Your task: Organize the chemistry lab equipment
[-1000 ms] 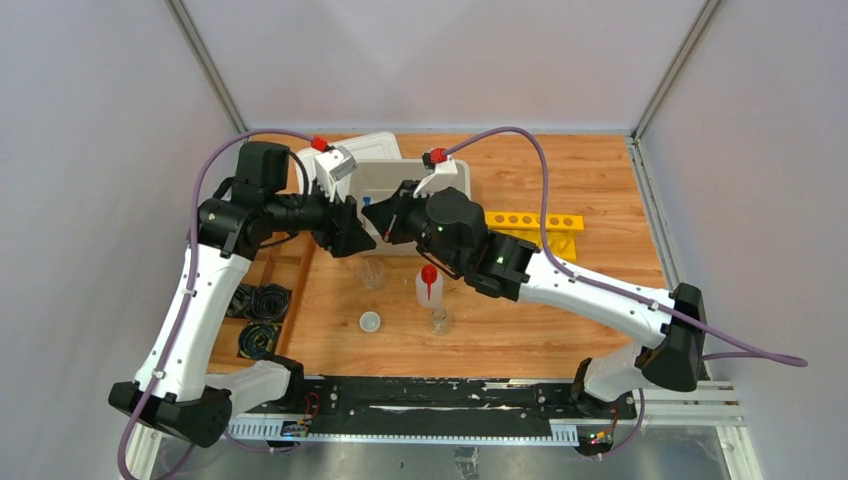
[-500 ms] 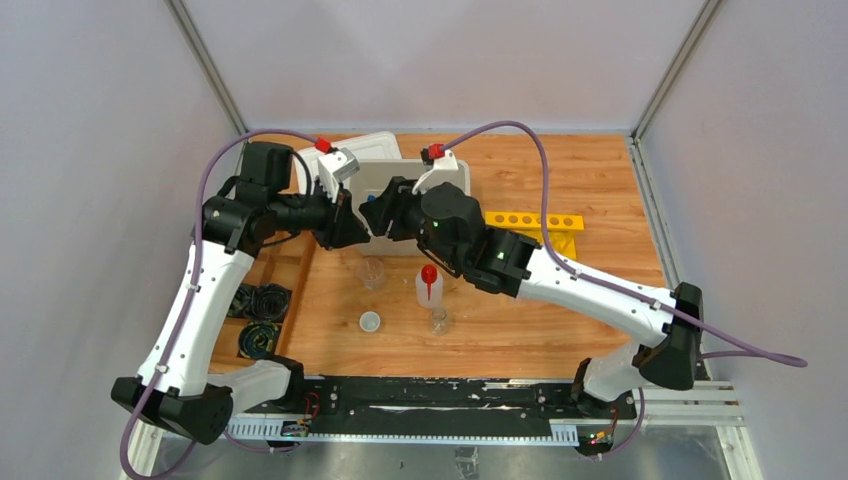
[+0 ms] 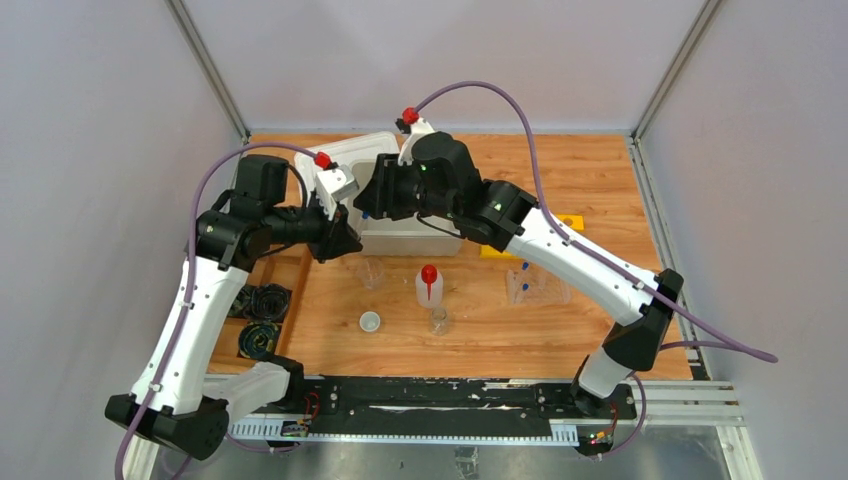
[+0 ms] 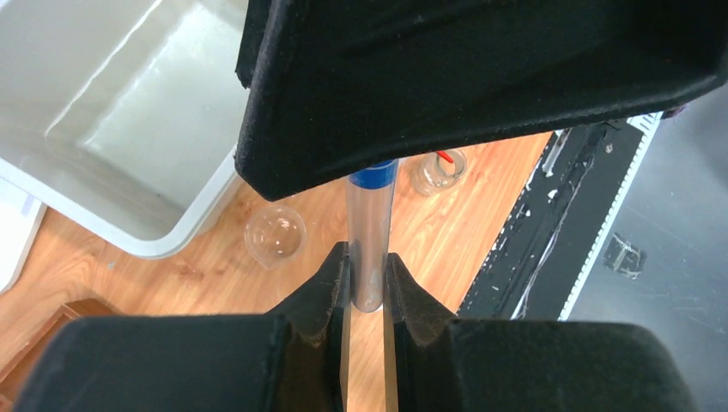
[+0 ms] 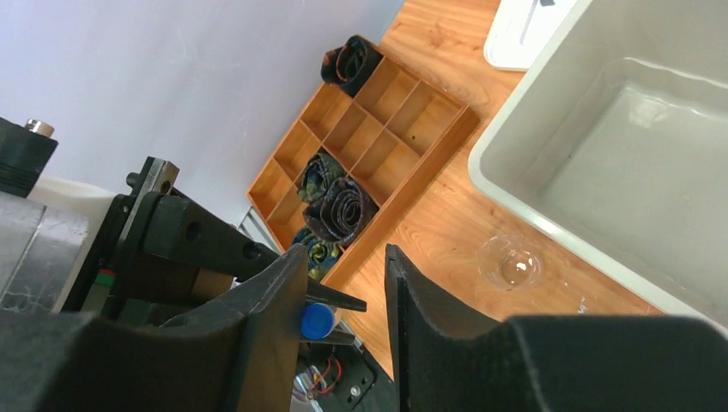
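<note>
My left pincer (image 4: 367, 273) is pressed together on a clear test tube (image 4: 371, 219). It pinches the tube low on the glass, and the blue cap (image 4: 373, 177) sticks out past my fingertips. The tube is held in the air just in front of the white bin (image 5: 601, 172), above the worktop (image 3: 600, 180). My right pincer (image 5: 343, 287) stands spread around the cap end, with one finger just beside the cap and the other apart from it. I judge the left side alone is carrying the tube, and I read this as a hand-over between my two arms. The tidying looks barely begun to me. The part of the bin's inside that I can see holds nothing. In front of the bin, out on the bare wood, stand a glass beaker (image 3: 372, 272), a white squeeze bottle (image 3: 429, 288) with a red nozzle, a little white cup (image 3: 370, 321) and a small flask (image 3: 438, 321), all apart from one another. Off the bin's right front corner lie two more blue-capped tubes (image 3: 524, 285). The yellow rack (image 3: 570, 220) to the right of the bin is mostly hidden under my right arm, so I cannot tell whether any hole is filled. This tube has yet to be put away, and so has all the rest.
</note>
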Tool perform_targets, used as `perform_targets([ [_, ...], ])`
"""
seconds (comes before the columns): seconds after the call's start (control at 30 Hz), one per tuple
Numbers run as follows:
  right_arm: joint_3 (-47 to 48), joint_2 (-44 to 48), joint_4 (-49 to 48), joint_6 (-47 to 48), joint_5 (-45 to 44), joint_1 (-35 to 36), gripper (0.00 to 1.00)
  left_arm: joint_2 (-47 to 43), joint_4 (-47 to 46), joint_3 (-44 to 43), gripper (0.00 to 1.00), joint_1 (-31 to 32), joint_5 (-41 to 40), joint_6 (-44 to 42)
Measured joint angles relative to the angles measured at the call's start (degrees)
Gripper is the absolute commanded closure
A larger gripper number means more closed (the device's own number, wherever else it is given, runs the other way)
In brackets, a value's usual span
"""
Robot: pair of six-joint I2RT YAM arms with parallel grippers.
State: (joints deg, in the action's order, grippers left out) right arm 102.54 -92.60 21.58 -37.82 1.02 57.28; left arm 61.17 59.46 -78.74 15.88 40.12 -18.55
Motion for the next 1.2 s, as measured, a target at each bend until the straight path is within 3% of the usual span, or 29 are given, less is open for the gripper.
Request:
perform_targets([
  [0.23, 0.74, -0.57, 1.25, 0.87, 3.61, -0.07, 0.66, -0.74, 1.05, 0.72, 1.00, 0.07, -0.72, -1.40],
  [0.57, 0.92, -0.83, 3.89, 1.18, 7.61, -0.07, 0.56, -1.07, 0.42, 0.74, 1.00, 0.09, -2.27, -2.32],
  [0.87, 0.81, -1.16, 4.61, 0.57, 8.87, -0.07, 0.68, -1.11, 0.20, 0.74, 1.00, 0.09, -2.51, -2.36],
  [0.93, 0.94, -1.46, 4.52, 0.37, 8.90, -0.07, 0.75, -1.20, 0.24, 0.76, 1.00, 0.09, -2.84, -2.38],
  [1.0, 1.20, -1.84, 4.22, 0.24, 8.98, -0.04, 0.89, -1.22, 0.26, 0.76, 0.98, 0.07, -3.10, -2.43],
  [1.07, 1.49, -2.14, 4.11, 0.37, 9.03, -0.04, 1.00, -1.22, 0.26, 0.79, 0.82, 0.07, -3.50, -2.40],
  [1.17, 1.51, -2.19, 4.17, 0.70, 8.98, -0.07, 1.00, -1.29, 0.22, 0.79, 0.20, 0.07, -3.82, -2.78],
  [1.2, 1.46, -2.19, 4.17, 0.76, 8.81, -0.07, 1.00, -1.36, 0.04, 0.79, 0.05, 0.07, -3.76, -2.40],
])
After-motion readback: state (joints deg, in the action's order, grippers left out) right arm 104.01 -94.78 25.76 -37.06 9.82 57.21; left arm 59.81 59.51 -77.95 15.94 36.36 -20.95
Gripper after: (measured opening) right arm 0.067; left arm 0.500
